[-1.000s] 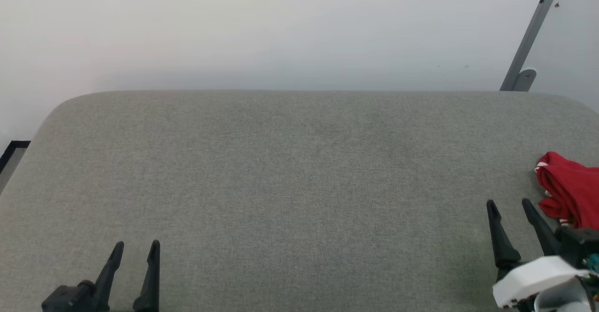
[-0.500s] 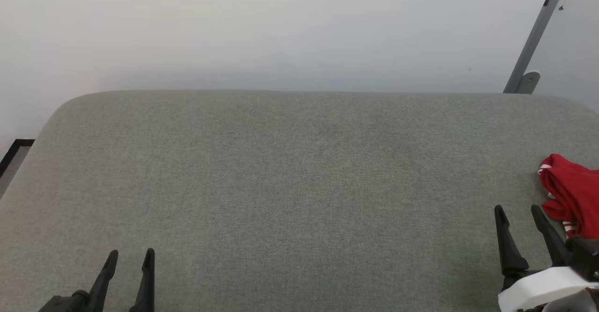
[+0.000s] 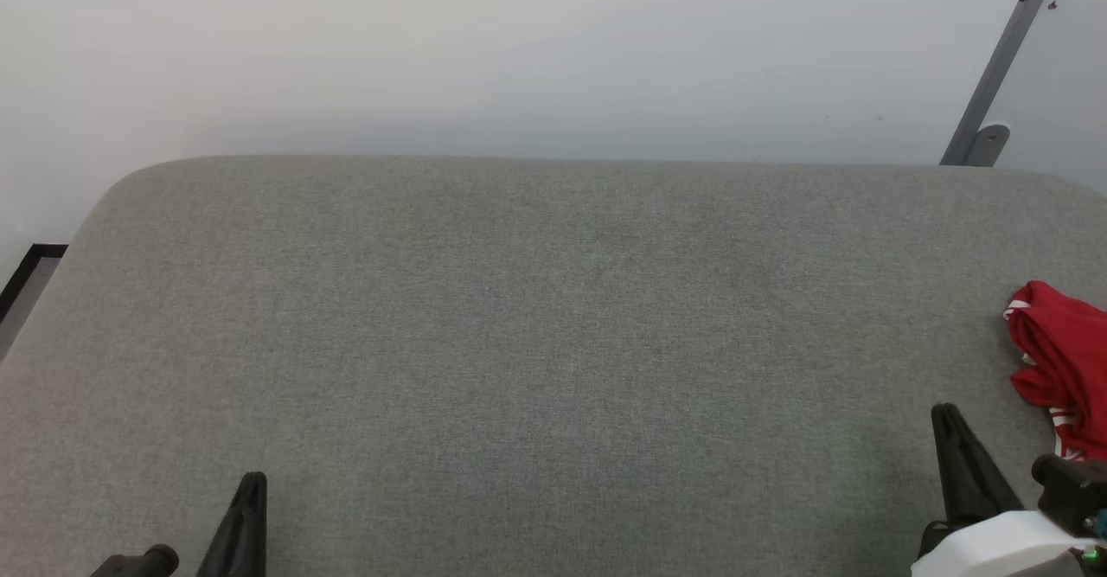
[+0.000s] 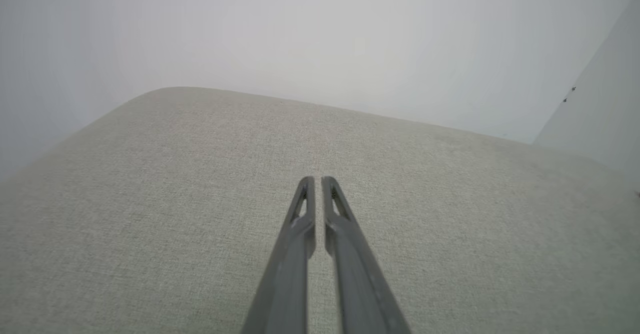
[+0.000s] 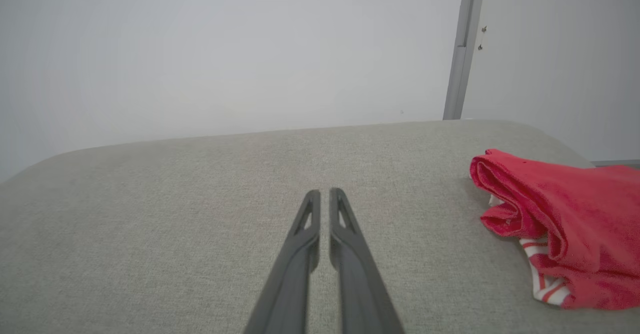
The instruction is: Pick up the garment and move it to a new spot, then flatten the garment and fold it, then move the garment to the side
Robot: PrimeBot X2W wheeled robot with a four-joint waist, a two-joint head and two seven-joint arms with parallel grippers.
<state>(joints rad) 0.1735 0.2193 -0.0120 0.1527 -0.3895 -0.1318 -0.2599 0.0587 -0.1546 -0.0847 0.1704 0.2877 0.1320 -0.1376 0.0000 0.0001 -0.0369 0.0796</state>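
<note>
Garment (image 3: 1059, 356), a crumpled red jersey shirt with red-white striped trim, lies in the head view at the far right side of the grey fabric-covered bench (image 3: 553, 317). The picture edge cuts it, so you cannot judge its full long axis. Your right pincer (image 3: 947, 411) stands near it, to its left and a little closer to you, not touching. The left pincer (image 3: 252, 484) is well apart, at the opposite lower corner. The right arm is the nearer one and, in my judgement, the one to reach with.

In the left wrist view, the two dark fingers (image 4: 300, 234) of the left pincer lie almost together with only a thin slit between them. They hold nothing and point low over bare bench cloth toward the white wall (image 4: 320, 33).

In the right wrist view, the right pincer is closed the same way and empty. The garment lies to the right of the fingers and slightly ahead, with its rolled red fold turned toward them and striped trim under it on the near side. You would need to open the pincer and swing it rightward before any grasp.
</note>
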